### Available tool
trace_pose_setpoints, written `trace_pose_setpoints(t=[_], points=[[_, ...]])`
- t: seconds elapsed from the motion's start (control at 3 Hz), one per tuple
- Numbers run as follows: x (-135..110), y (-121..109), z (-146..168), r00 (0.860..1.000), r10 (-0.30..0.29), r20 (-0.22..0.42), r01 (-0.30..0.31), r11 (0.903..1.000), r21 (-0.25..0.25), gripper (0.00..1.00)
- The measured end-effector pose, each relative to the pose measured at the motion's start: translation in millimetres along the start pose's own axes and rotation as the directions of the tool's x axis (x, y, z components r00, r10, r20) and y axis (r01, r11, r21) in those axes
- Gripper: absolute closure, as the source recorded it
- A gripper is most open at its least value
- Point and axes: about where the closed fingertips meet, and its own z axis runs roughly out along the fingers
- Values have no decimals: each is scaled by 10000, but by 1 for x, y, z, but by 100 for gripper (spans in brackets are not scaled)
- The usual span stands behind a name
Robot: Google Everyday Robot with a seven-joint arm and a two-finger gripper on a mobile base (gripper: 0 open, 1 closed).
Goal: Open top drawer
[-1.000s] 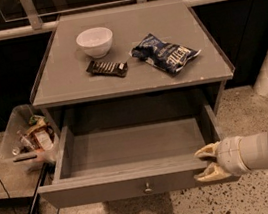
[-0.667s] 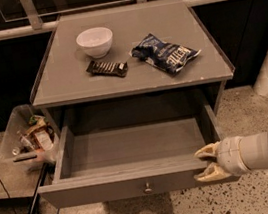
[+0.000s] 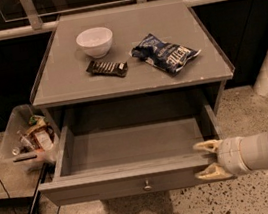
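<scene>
Camera view: the top drawer (image 3: 96,190) stands pulled well out of the grey cabinet (image 3: 161,21). The gripper (image 3: 207,159) sits at its right front corner, fingers spread apart, straddling the front panel.

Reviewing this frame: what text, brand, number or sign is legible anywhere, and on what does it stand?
Chip bag: white lettering, too blurred to read.
Snack bar wrapper: nothing legible.
Packets in the bin: labels too small.
Gripper, at the top drawer's right front corner: no markings.
</scene>
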Motion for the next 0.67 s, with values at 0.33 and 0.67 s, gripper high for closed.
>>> trace_pose_setpoints(t=[0.33,0.67], points=[[0,0,0,10000,0,0,0,10000,0,0],[0,0,0,10000,0,0,0,10000,-1,0]])
